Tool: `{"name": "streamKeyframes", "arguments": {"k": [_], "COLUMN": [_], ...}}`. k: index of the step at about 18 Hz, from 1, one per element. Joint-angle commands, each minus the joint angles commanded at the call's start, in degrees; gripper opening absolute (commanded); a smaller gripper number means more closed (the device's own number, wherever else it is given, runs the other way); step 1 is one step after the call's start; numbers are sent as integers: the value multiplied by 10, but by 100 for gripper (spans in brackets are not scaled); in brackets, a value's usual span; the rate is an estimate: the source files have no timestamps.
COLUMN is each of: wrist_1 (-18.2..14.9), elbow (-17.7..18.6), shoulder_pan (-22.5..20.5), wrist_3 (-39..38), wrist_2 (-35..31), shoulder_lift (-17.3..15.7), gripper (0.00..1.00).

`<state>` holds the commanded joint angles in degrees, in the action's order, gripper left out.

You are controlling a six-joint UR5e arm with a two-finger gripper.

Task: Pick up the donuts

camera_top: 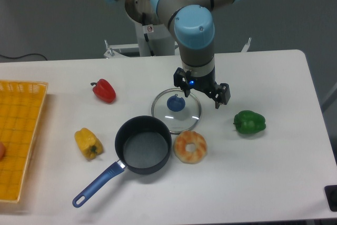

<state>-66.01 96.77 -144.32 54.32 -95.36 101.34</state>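
The donut (190, 146) is a tan-orange ring with pale glaze patches and a central hole. It lies flat on the white table, just right of the dark pan (143, 145) and in front of the glass lid (176, 110). My gripper (202, 89) hangs from the arm above the lid's far right edge, behind the donut and apart from it. Its two black fingers are spread wide and hold nothing.
A red pepper (104, 90) lies at the left middle, a yellow pepper (88, 143) left of the pan, and a green pepper (249, 122) to the right. The pan's blue handle (97, 185) points front left. An orange basket (21, 130) stands at the left edge.
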Motion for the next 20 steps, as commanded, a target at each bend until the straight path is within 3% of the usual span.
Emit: {"name": "streamKeyframes", "arguments": {"k": [6,10,12,14,20], "wrist_1": [4,39,50,82,97], "elbow": [8,3,0,-3,-15], "shoulder_pan": [-7,-25,-27,-40,-45], "wrist_3": [-25,-61,-75,-80,-125], "wrist_2": [2,18,20,21,22], "shoulder_lift": [0,3,15,31,87], "gripper": [100,100,100,100,100]}}
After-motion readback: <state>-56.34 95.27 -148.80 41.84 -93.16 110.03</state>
